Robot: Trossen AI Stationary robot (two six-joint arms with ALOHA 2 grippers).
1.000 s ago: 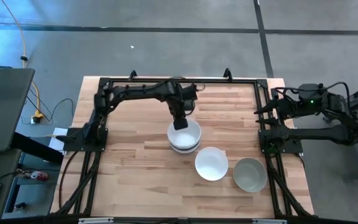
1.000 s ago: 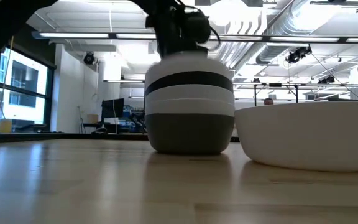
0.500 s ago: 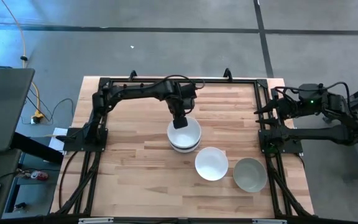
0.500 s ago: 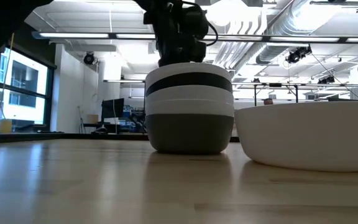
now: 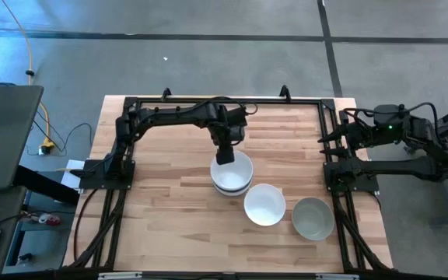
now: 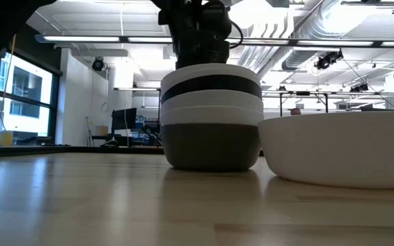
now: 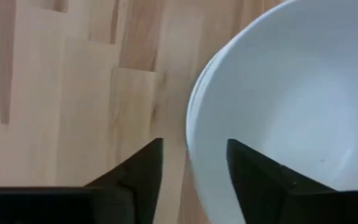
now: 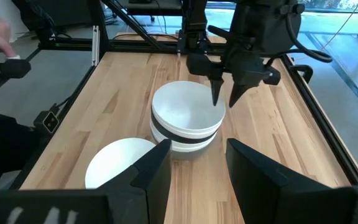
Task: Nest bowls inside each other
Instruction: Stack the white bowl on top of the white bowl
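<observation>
A stack of nested bowls [image 5: 231, 174] stands on its grey bottom bowl at mid-table. In the low view the stack [image 6: 211, 116] shows grey, white and black bands, with a white bowl [image 8: 188, 111] on top. My left gripper [image 7: 194, 142] is open astride that top bowl's far rim [image 7: 191, 134], one finger outside and one inside, touching neither side. A lone white bowl [image 5: 264, 204] and a grey bowl [image 5: 313, 218] rest on the table to the near right. My right gripper [image 8: 194, 174] waits open at the right edge.
The black frame rails [image 5: 329, 167] run along the table's edges. Bare wood [image 5: 162, 210] lies to the left of and in front of the stack. The lone white bowl [image 6: 340, 150] stands close to the stack's near right side.
The top white bowl stood high above the black band a second ago. It has sunk down into the stack and now sits level, with only its rim showing. My left gripper has stayed over the stack's far rim.
</observation>
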